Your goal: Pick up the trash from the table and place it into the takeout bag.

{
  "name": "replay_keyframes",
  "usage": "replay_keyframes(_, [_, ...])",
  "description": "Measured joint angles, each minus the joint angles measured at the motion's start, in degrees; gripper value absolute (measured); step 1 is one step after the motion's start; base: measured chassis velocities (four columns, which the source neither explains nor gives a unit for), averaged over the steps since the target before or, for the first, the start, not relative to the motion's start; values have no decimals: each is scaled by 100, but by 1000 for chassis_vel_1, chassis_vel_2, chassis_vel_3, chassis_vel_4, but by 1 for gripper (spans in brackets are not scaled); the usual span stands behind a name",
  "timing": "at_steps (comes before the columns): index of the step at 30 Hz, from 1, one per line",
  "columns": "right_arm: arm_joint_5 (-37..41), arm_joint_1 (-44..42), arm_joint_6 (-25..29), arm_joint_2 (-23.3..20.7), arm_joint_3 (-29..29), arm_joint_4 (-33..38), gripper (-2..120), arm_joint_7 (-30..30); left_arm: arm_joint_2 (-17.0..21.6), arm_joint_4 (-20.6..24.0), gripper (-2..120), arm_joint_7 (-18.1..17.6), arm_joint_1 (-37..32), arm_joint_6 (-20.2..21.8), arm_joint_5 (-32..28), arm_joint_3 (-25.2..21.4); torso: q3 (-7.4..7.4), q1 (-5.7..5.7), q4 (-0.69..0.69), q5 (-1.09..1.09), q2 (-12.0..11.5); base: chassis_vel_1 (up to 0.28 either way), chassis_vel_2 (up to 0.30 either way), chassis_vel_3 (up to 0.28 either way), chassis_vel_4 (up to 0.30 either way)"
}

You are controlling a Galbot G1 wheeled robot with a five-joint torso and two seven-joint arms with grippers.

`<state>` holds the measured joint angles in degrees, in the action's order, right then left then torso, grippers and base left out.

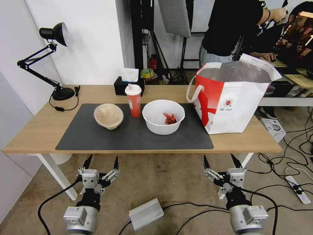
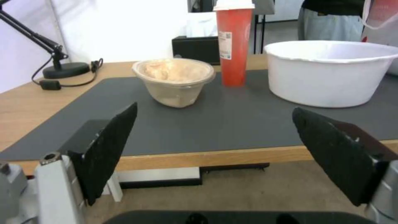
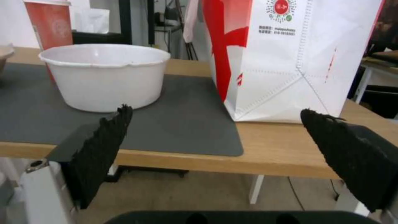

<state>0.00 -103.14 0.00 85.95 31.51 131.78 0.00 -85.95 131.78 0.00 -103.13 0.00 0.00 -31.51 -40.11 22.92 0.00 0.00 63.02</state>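
Left gripper [image 1: 101,162] and right gripper [image 1: 222,160], jaws apart, short of table [image 1: 39,130] edge. Risk: red cup [image 1: 134,100] tips, white bowl [image 1: 163,117] spills scraps beside takeout bag [image 1: 228,98].

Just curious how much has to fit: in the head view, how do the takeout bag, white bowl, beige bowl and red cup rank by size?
1. Takeout bag
2. White bowl
3. Beige bowl and red cup: wide versus tall, too alike to rank.
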Motion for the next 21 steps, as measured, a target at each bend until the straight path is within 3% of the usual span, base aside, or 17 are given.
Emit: replay_keyframes(21, [8,2,-6,-10,-1,0,100,0,10,4,100,-14,-10,17,-26,-8,0,0,0,0,0,0,0,0,0])
